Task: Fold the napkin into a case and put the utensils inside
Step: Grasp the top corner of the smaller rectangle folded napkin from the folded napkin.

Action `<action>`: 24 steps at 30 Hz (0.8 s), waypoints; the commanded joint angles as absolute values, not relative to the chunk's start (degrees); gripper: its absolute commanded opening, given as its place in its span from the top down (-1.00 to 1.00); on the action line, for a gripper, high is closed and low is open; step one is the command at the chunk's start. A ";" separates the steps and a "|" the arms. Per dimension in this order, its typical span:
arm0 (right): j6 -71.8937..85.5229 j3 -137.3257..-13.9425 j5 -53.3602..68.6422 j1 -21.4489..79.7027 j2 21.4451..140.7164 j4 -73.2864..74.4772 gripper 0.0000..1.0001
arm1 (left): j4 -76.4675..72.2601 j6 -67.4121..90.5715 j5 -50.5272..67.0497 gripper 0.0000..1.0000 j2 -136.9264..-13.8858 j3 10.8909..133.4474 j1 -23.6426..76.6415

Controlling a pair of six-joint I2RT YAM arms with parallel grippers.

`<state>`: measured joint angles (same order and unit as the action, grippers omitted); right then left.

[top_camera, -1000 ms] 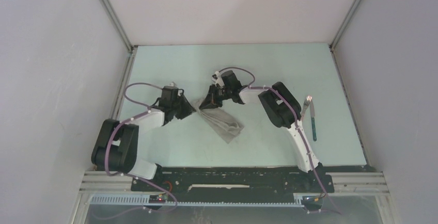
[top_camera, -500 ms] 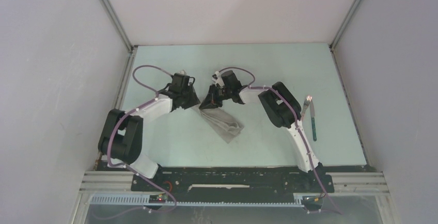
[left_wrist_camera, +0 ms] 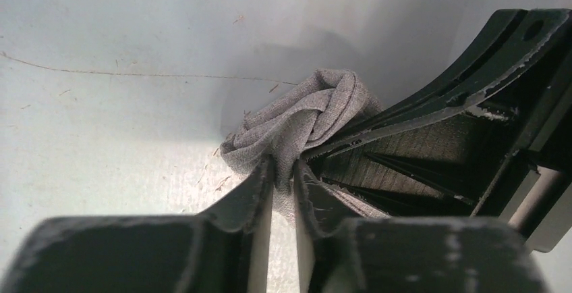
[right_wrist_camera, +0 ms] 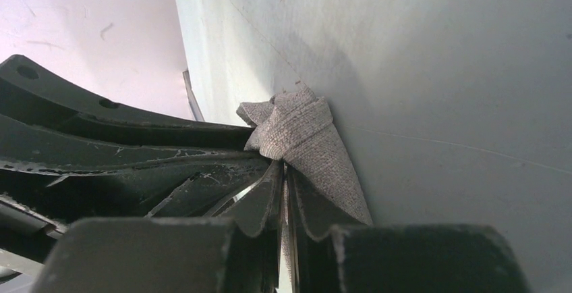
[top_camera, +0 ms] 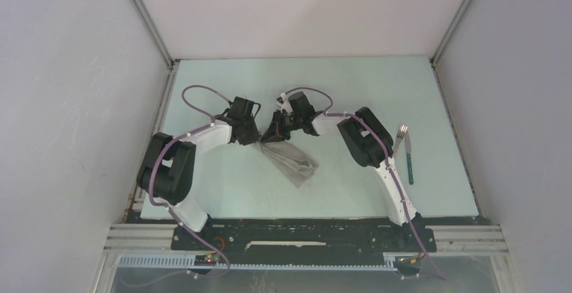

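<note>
On one table (top_camera: 351, 90), one napkin (top_camera: 291, 160), pinched by left tool (top_camera: 255, 140), right tool (top_camera: 271, 136)

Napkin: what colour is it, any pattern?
The napkin is plain taupe-grey, unpatterned; clearest in the left wrist view.

Matt, coarse-woven grey cloth napkin (left_wrist_camera: 303, 117)

The taupe-grey napkin (top_camera: 291, 160) lies crumpled in a narrow diagonal strip mid-worktop (top_camera: 337, 90), its far-left end twisted into a bunch. The pinkish-handled fork (top_camera: 409, 161) lies well apart at right, tines pointing away.
</note>
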<state>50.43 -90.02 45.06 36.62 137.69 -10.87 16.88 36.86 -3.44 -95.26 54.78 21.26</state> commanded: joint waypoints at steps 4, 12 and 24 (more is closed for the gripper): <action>45.89 -92.07 44.20 37.97 136.45 -8.13 0.73 | 18.56 32.48 -6.07 0.97 -93.84 57.78 22.09; 47.03 -97.65 45.52 38.62 140.14 -8.69 0.63 | 10.00 33.39 2.73 1.00 -90.64 52.90 22.10; 44.51 -97.03 43.76 38.45 141.07 -11.41 0.41 | 6.67 35.67 2.72 1.00 -90.40 50.85 21.97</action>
<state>46.19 -101.71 48.97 37.15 144.24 -6.15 10.55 33.45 -2.90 -92.79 51.46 20.12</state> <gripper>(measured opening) 0.247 0.008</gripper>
